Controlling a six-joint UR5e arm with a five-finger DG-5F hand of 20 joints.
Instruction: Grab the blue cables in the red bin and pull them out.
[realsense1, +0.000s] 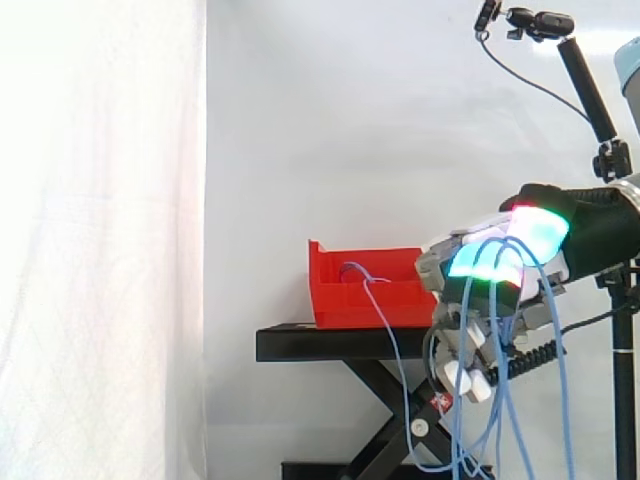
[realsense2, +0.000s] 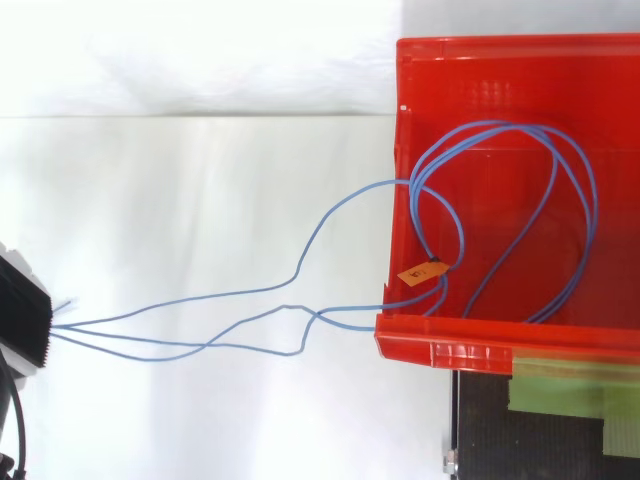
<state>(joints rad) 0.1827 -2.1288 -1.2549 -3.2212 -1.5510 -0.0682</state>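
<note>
Well, a white curtain (realsense1: 100, 240) closes off the room behind my work, and the surface that matters is a black stand (realsense1: 330, 343) on crossed legs. From above, pale ground spreads out toward 9 o'clock of the stand, and a strip of green tape (realsense2: 570, 392) lies on the stand's top at 6 o'clock of the bin.

The red bin (realsense1: 350, 300) sits on the stand, at about 9 o'clock from me in the side view. A small camera (realsense1: 545, 22) on a dark pole (realsense1: 590, 90) stands at 1 o'clock above me, well apart from the bin. Nothing lies between me and the bin except the cables themselves.

The blue cables (realsense2: 318, 316) are partly in and partly out. Seen from above, wide loops lie on the bin's floor, with an orange tag (realsense2: 420, 271) on them near the 9 o'clock wall. From there several strands cross over that wall and run toward 9 o'clock, drawing together at the edge of the view. In the side view, one strand drops over the bin's front toward 5 o'clock.

My hand (realsense1: 520, 250) hangs just off the stand's 3 o'clock end, level with the bin. My fingers are curled down and clasped round the blue cables, fingertips (realsense1: 478, 264) glowing cyan, green and red. The strands drape over my knuckles and hang toward 6 o'clock.
</note>
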